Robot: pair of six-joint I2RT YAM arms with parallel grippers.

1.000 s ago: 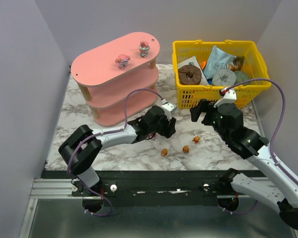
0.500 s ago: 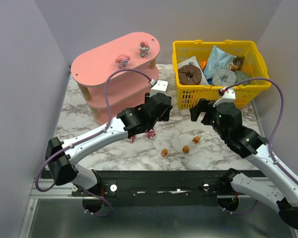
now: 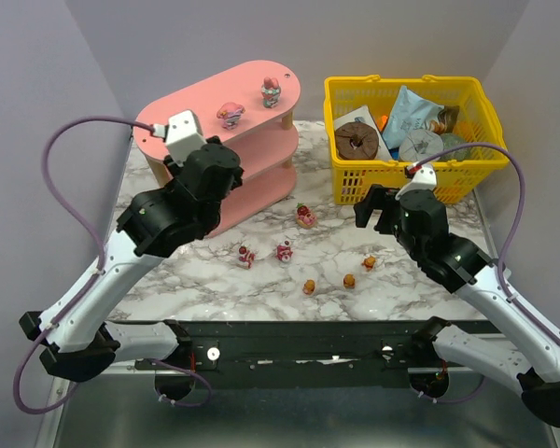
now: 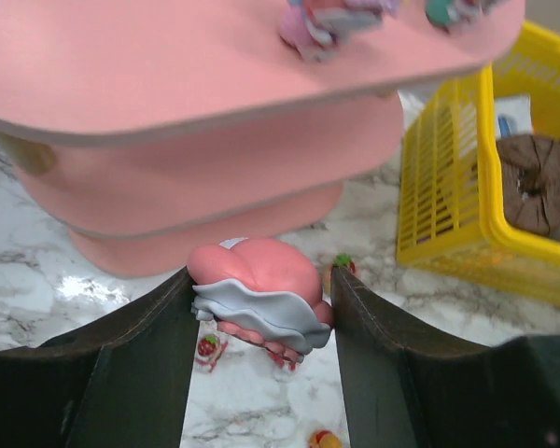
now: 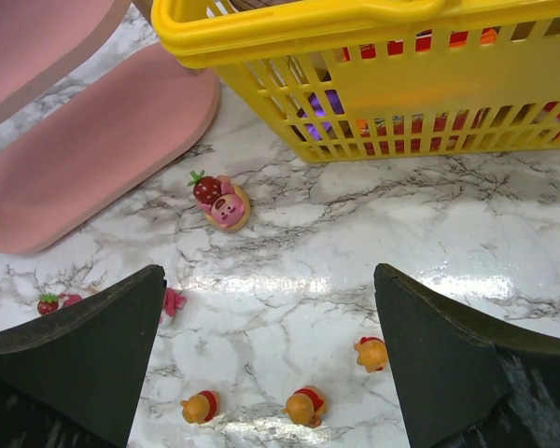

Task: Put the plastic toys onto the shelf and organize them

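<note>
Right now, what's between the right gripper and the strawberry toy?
Nothing: only bare marble table lies between the right gripper and the strawberry toy, seen in the right wrist view.

left pincer (image 4: 261,280) gripping, right pincer (image 5: 269,275) agape

Bright, even light falls from overhead. White glare streaks the marble table (image 5: 289,285) in my right wrist view; soft shadow lies under the shelf (image 4: 215,177) boards.

Pink shelf (image 3: 247,84), two toys (image 3: 231,114) atop, others (image 3: 306,217) scattered
</note>
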